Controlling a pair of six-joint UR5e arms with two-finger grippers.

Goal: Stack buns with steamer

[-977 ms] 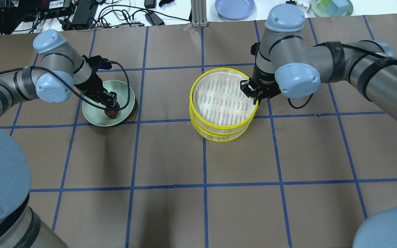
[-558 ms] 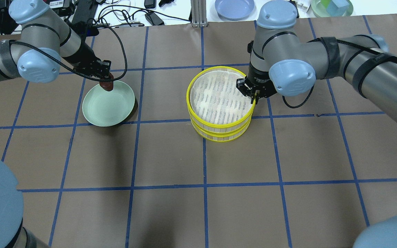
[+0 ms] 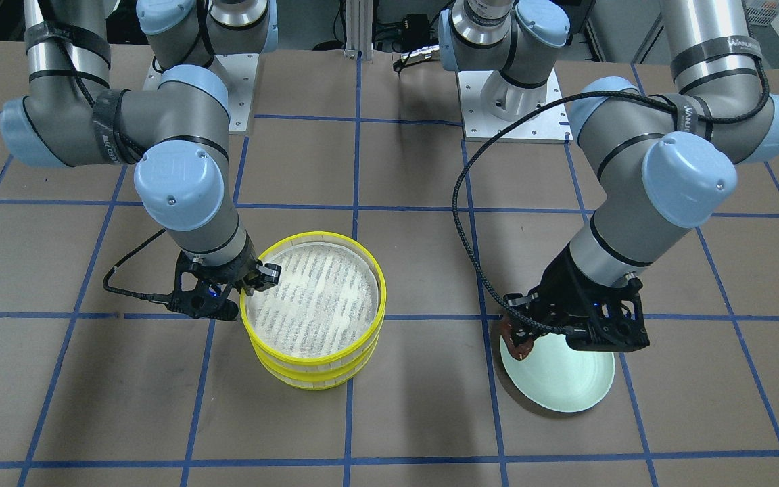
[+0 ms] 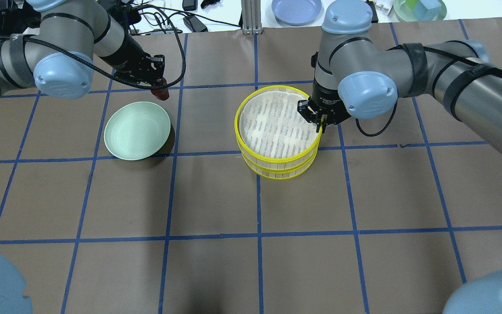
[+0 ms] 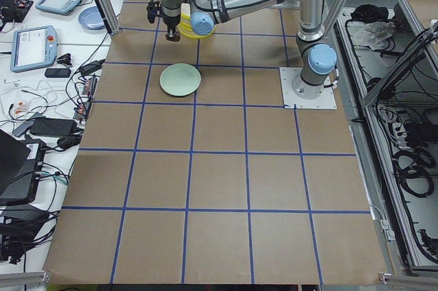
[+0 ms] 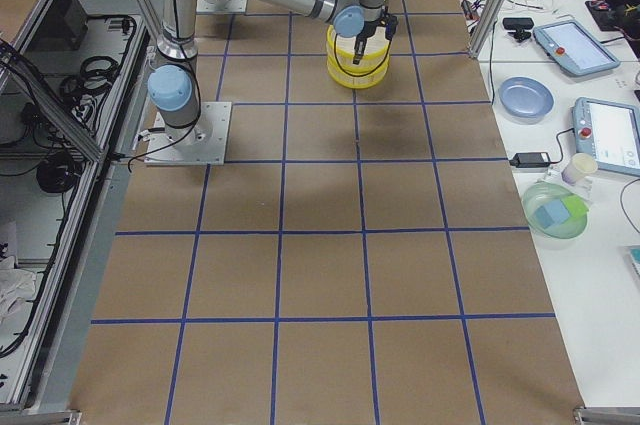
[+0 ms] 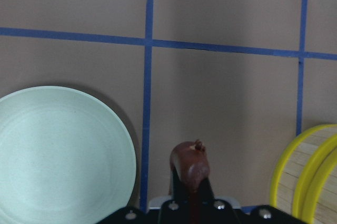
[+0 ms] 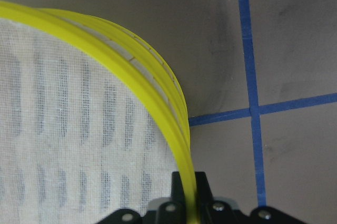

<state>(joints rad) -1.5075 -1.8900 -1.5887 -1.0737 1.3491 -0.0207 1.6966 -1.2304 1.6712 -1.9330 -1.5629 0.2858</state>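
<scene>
While the right gripper (image 4: 319,120) pinches the yellow rim of the top steamer tray (image 4: 239,131) at its three o'clock, the left gripper (image 4: 158,86) hangs clamped on the dark reddish-brown bun (image 4: 162,93), clear of the pale green plate (image 4: 135,131) at the plate's one o'clock. I'd judge the step in hand is carrying this bun to the stack. Next it must travel toward three o'clock, come low over the cloth bottom and let its fingers spread, well away from the held rim.

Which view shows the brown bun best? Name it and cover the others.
Left wrist-mounted: the brown bun sits centre foreground, held in the jaws of the left gripper. The overhead view shows only a small dark-red tip below the gripper; the front-facing view a reddish sliver; side views, too small; right wrist, nothing.
</scene>
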